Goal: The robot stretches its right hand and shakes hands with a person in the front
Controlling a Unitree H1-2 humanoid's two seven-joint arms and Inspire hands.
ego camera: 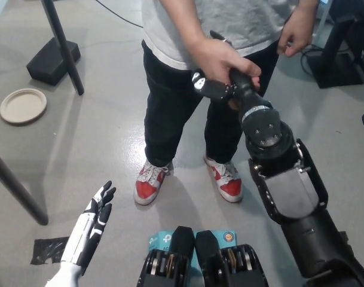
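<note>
At lower left the white left hand (pixel 93 226) rests low over the floor, fingers spread and holding nothing. Ahead, the person (pixel 193 72) stands facing the robot, their hand (pixel 220 60) wrapped over the black right hand (pixel 220 85); its fingers are mostly covered, so their closure cannot be told. The clasp seems made; next likely calls for a gentle shake.

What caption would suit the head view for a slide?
The robot's black right hand is clasped by a standing person's hand; the white left hand rests low, open.
</note>
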